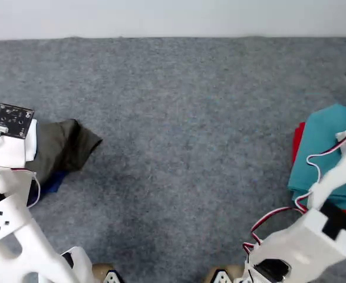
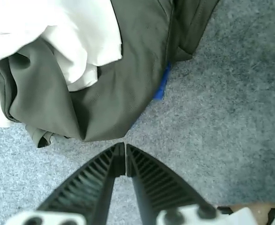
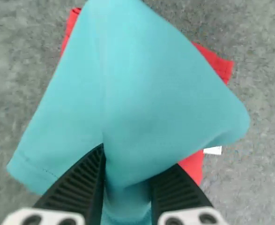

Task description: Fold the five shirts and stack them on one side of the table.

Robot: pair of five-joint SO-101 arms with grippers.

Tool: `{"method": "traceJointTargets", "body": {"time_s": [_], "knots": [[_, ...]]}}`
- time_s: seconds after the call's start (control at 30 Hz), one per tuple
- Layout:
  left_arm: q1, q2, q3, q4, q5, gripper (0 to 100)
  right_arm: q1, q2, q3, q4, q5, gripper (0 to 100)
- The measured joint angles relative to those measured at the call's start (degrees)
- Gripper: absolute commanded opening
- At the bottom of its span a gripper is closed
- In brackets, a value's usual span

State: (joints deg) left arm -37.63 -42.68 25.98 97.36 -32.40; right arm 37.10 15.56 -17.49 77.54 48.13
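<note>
Table (image 1: 184, 118) middle open, olive shirt heap (image 1: 66, 147) along left edge, teal shirt (image 1: 326, 147) at right

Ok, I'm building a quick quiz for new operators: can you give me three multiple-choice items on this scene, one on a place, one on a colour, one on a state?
1. What lies under the teal shirt? A the red shirt; B a towel; C a yellow shirt.
2. What colour peeks from under the olive shirt? A pink; B yellow; C blue.
3. The left gripper is: A wide open; B shut, empty; C shut on the white shirt.

Answers: 1 A, red edges show around the teal. 2 C, blue cloth shows at its edge. 3 B, closed with nothing between.
</note>
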Motion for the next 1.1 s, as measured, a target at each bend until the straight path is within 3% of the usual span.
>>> {"method": "traceJointTargets", "body": {"time_s": [0.13,0.2,0.33,0.6,1.1], "knots": [[0.0,0.0,0.0,0.4,0.0,2,0.8,1.7,0.0,-2.5,0.0,33.1],[0.0,0.0,0.0,0.4,0.0,2,1.1,1.7,0.0,-2.5,0.0,34.9],[0.0,0.0,0.0,0.4,0.0,2,1.2,-0.5,0.0,-0.8,-2.1,29.0],[0.0,0.0,0.0,0.4,0.0,2,-0.1,-3.9,0.4,9.6,-3.4,0.2],[0.0,0.0,0.0,0.4,0.0,2,-4.4,9.1,15.7,3.6,-7.1,0.9]]}}
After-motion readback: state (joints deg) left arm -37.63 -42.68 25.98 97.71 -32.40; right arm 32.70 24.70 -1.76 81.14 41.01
